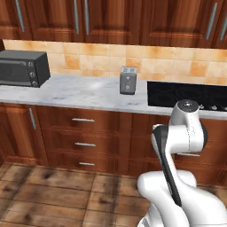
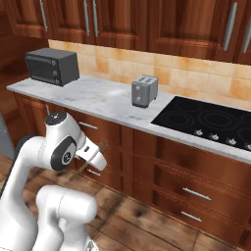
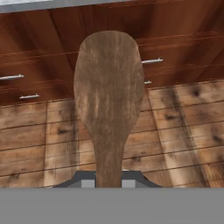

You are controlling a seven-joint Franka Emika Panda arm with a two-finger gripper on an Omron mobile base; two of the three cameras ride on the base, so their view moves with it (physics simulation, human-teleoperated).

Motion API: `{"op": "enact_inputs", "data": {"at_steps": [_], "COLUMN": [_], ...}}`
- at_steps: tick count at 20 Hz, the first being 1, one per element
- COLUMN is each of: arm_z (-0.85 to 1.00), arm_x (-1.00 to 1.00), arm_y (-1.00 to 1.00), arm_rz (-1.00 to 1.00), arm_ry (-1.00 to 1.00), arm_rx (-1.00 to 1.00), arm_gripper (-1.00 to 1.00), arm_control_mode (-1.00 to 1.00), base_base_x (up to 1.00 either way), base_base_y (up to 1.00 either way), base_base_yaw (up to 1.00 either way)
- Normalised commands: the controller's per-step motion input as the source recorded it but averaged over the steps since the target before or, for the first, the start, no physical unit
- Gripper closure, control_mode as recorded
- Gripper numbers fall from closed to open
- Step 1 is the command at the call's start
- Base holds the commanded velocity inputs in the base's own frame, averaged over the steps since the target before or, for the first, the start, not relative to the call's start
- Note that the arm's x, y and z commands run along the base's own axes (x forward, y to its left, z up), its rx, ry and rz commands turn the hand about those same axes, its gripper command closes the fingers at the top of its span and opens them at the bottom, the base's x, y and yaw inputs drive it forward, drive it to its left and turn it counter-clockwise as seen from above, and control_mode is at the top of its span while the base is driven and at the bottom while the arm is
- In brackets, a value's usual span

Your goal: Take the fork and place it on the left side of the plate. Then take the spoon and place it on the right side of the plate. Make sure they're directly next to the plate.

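The wooden spoon [image 3: 109, 100] is held in the fingers [image 3: 108, 181]: in the hand view its handle rises from between the two dark tips at the bottom, and its oval bowl stands up large in the middle of the picture, so the fingers are closed around the handle with only its width between them. Behind the spoon in this view there are the wooden floor [image 3: 183, 131] and the dark cabinet drawers [image 3: 39, 65] with their metal handles. In the right base view the spoon [image 2: 100, 147] appears as a brown piece sticking out past the white hand, in front of the drawers [image 2: 117, 147] and below the edge of the desk [image 2: 98, 100]; it is in the air, well above the floor [image 2: 147, 220], and touches nothing else. The arm [image 2: 59, 147] is folded low in front of the cabinets. On the desk a grey toaster [image 2: 144, 90] stands near the middle, a black microwave [image 2: 53, 66] is far to the left, and a black cooktop [image 2: 206, 122] lies just to the right of the toaster. In the left base view the same toaster [image 1: 128, 80], microwave [image 1: 22, 67] and cooktop [image 1: 186, 95] are on the desk [image 1: 75, 91], and the white arm [image 1: 177, 137] stands in front of the drawers at the lower right.
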Motion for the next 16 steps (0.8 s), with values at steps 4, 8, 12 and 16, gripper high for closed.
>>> {"op": "enact_inputs", "data": {"at_steps": [4, 8, 12, 16], "arm_z": [0.0, 0.0, 0.0, 0.0], "arm_x": [0.0, 0.0, 0.0, 0.0], "arm_y": [0.0, 0.0, 0.0, 0.0], "arm_rz": [0.0, 0.0, 0.0, 0.0], "arm_ry": [0.0, 0.0, 0.0, 0.0], "arm_rx": [0.0, 0.0, 0.0, 0.0], "arm_gripper": [1.0, 1.0, 1.0, 1.0], "arm_control_mode": [1.0, 1.0, 1.0, 1.0], "base_base_x": [-0.52, -0.48, -0.53, -0.59], "base_base_y": [-0.83, -0.8, -0.81, -0.81], "base_base_yaw": [-0.01, 0.0, 0.0, 0.0]}}
